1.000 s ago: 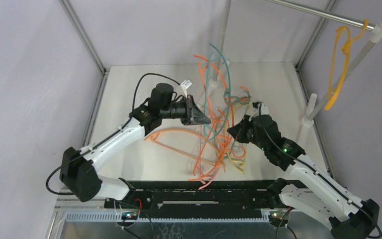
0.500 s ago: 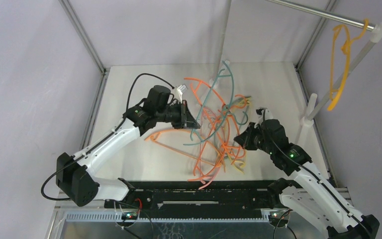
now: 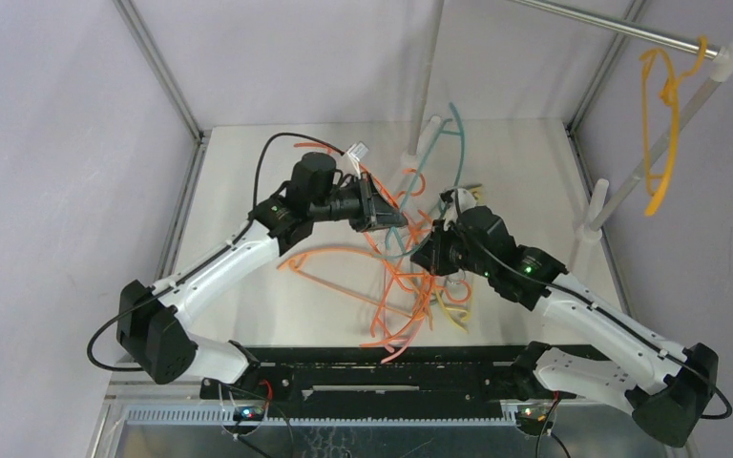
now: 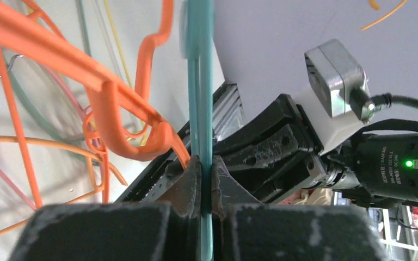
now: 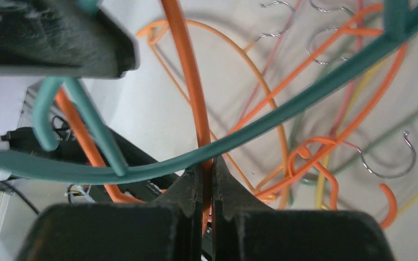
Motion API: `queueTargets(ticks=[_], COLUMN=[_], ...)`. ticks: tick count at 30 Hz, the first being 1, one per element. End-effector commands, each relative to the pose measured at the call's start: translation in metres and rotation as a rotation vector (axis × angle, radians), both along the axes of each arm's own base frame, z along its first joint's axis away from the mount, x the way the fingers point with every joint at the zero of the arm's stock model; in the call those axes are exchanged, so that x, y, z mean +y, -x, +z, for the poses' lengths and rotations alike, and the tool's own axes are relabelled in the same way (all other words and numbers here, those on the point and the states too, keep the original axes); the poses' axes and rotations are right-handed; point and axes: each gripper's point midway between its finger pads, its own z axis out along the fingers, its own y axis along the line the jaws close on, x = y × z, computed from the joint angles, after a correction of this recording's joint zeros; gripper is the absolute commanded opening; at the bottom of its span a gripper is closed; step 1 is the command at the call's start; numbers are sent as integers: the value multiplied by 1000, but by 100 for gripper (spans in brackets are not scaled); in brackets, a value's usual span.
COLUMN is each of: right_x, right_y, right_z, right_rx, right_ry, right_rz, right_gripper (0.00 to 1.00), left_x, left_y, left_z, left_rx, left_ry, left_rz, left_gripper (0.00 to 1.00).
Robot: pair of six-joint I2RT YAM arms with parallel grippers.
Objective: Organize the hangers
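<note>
A tangle of orange, teal, yellow and pink hangers [image 3: 418, 277] lies mid-table. My left gripper [image 3: 388, 218] is shut on a teal hanger [image 4: 200, 98] that rises toward the back [image 3: 436, 143]. My right gripper [image 3: 426, 256] is shut on an orange hanger [image 5: 188, 81], with the teal hanger [image 5: 283, 111] crossing just above its fingertips. The two grippers are close together over the pile. One yellow-orange hanger [image 3: 665, 124] hangs on the steel rail [image 3: 611, 24] at the top right.
A white rack pole [image 3: 431, 67] stands at the back centre with its base [image 3: 418, 153] on the table. Another white pole [image 3: 663, 143] slants at the right, with a short post [image 3: 595, 205]. An orange hanger [image 3: 329, 258] lies flat left of the pile.
My right gripper has moved slightly left and is still shut on an orange hanger. My left gripper is about where it was, and the teal hanger now leans further toward the back right.
</note>
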Motion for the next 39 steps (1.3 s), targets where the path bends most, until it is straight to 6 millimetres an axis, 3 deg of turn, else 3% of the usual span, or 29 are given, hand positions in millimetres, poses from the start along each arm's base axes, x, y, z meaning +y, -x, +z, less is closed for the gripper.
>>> queueTargets(ticks=[1,5,11,15,17,20,24,28,32,39], right_x=[22,22,7,-15,-24,-34,-40,-33,-24,5], right_y=[-18,-19,-4,3,6,8,14,20,17,9], right_z=[68,58,21,1,1,6,15,40,67,90], right_rx=[-176,-159,-83,-33,-32,-45,-50,-78,-142,-166], right_ry=[-126,-98,-41,11,8,2,-29,-162,-338,-516], right_rz=[24,23,2,-79,-116,-154,-169,-162,-164,-97], right_gripper=[0,0,3,42,55,65,66,65,66,66], left_x=[-9,-3,5,6,7,9,11,10,3,1], left_y=[6,8,1,-1,0,0,-4,-12,-14,-1], left_z=[19,15,24,32,30,24,20,25,49,102], left_rx=[-50,-68,-110,-132,-134,-132,-135,-164,-213,-276], left_ry=[49,32,15,24,20,15,26,67,197,466], left_rz=[-24,-8,19,22,20,19,33,52,49,14], left_gripper=[0,0,0,0,0,0,0,0,0,0])
